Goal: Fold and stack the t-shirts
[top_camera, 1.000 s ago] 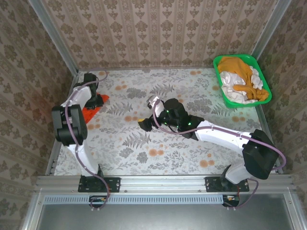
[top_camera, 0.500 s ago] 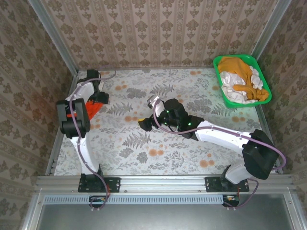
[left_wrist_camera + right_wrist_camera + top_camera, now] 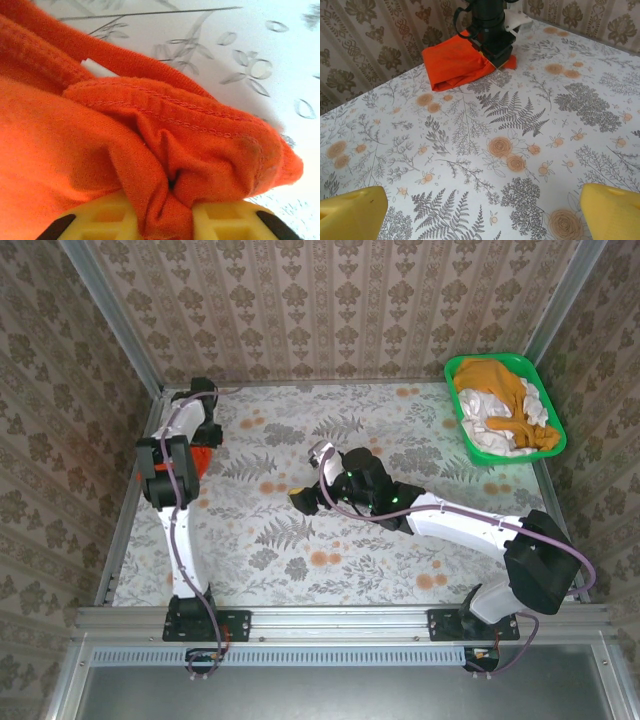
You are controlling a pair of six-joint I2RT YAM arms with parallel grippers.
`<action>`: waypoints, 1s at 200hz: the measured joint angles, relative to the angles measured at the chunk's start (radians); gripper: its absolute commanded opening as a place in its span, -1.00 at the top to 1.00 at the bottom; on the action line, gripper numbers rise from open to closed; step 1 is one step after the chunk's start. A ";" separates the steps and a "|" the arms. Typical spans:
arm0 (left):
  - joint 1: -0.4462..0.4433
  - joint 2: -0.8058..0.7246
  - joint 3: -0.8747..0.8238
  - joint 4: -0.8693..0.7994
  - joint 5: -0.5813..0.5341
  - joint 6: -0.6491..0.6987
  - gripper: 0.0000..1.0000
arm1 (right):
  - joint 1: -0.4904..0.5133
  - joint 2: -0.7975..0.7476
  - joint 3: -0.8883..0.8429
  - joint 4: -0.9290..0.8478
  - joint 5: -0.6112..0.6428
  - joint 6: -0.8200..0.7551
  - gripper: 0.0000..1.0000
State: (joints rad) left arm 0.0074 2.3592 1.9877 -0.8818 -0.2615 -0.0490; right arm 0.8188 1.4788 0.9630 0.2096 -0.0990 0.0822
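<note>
At far right, green basket (image 3: 449,370) holds heaped t-shirts (image 3: 505,405); left gripper (image 3: 165,220) pinches red-orange t-shirt (image 3: 75,140); right gripper (image 3: 482,210) gapes over table (image 3: 300,560).

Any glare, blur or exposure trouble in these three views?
Top external: even light, sharp, no glare on the table. Left wrist: red-orange t-shirt stitching crisp, table at upper right blown out white. Right wrist: tabletop sharp, right gripper fingertips soft-edged at the bottom corners.
</note>
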 measured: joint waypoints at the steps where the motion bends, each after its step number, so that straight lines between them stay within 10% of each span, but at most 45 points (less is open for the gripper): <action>1: 0.001 0.000 0.001 -0.002 -0.002 -0.005 0.59 | 0.000 0.000 0.000 0.000 0.000 0.000 -1.00; 103: 0.159 -0.021 -0.042 -0.066 -0.056 -0.180 0.60 | 0.000 0.000 -0.016 -0.008 0.014 0.000 -1.00; 150: 0.148 -0.069 -0.105 -0.043 -0.049 -0.216 -0.53 | 0.000 0.002 -0.016 -0.007 0.018 0.004 -1.00; 200: 0.079 -0.443 -0.405 0.130 0.006 -0.224 -0.99 | -0.046 -0.049 -0.054 -0.002 0.047 0.007 -1.00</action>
State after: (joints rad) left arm 0.0868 1.9160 1.5826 -0.7513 -0.2558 -0.2733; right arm 0.7731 1.4296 0.9089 0.2073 -0.0525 0.0895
